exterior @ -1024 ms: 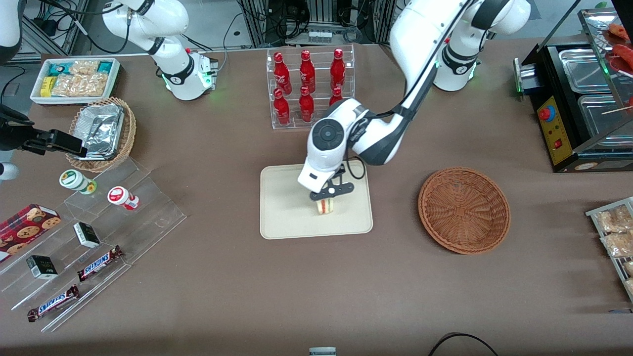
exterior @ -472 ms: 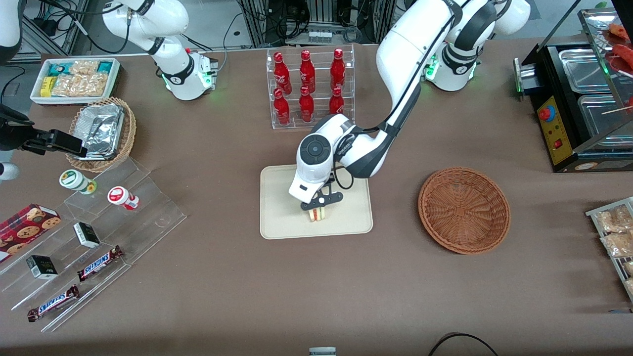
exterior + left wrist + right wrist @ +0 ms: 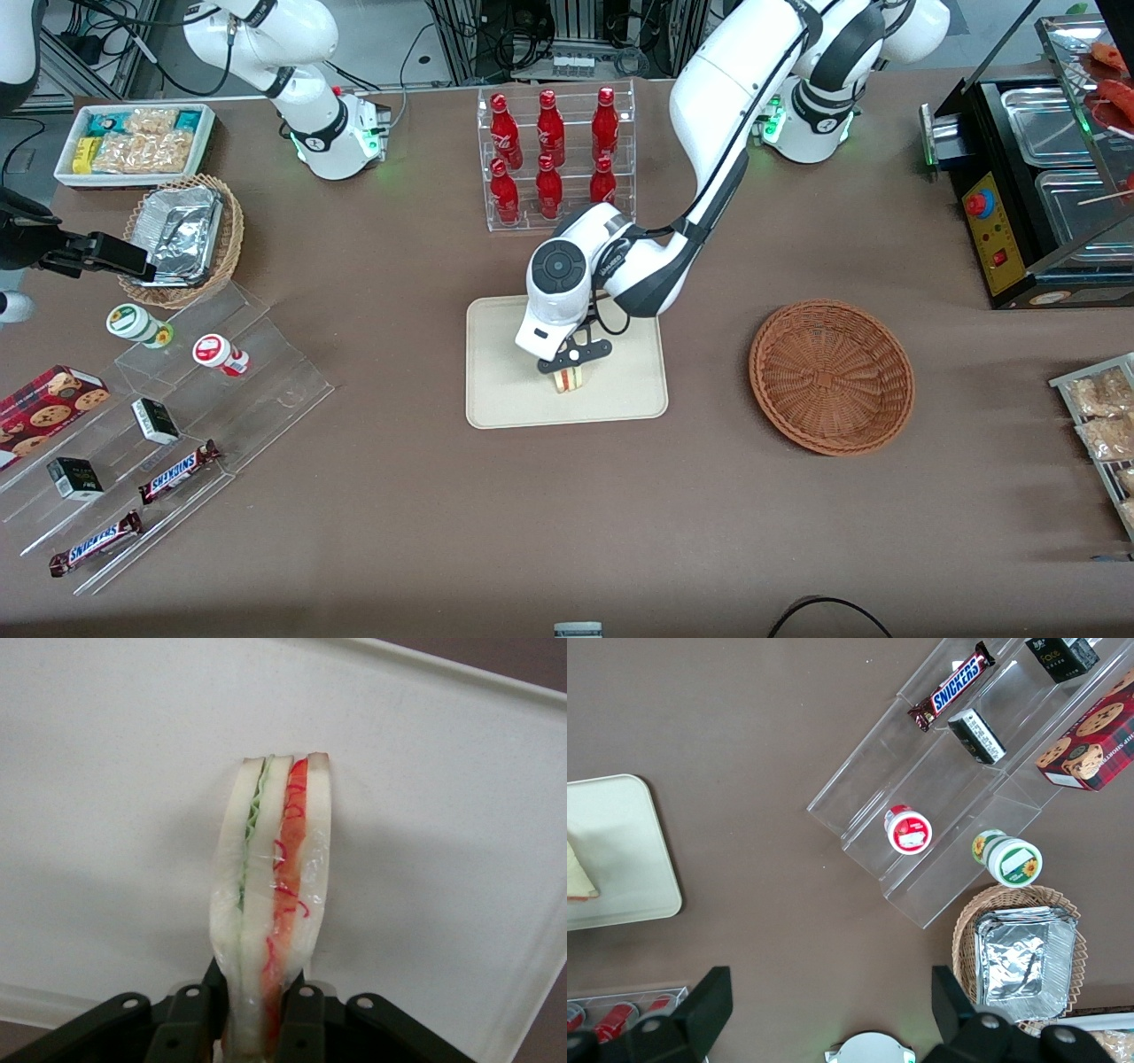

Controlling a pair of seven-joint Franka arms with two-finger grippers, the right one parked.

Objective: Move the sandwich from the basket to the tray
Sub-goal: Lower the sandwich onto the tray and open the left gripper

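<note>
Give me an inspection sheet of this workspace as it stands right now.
Surface: brown table.
Sandwich: the sandwich is over the tray, pinched at one end; contact with the tray cannot be confirmed.
Basket: the basket sits toward the working arm's end, with nothing in it.
Clutter: red bottles in a clear rack; a foil-tray basket; stepped clear shelves with cups, chocolate bars and boxes; a white snack bin; a black food warmer.
Claw: the claw is above the tray, shut on the sandwich.
Cables: a black cable at the table edge nearest the front camera.
Surroundings: frames and wiring at the arm bases.
</note>
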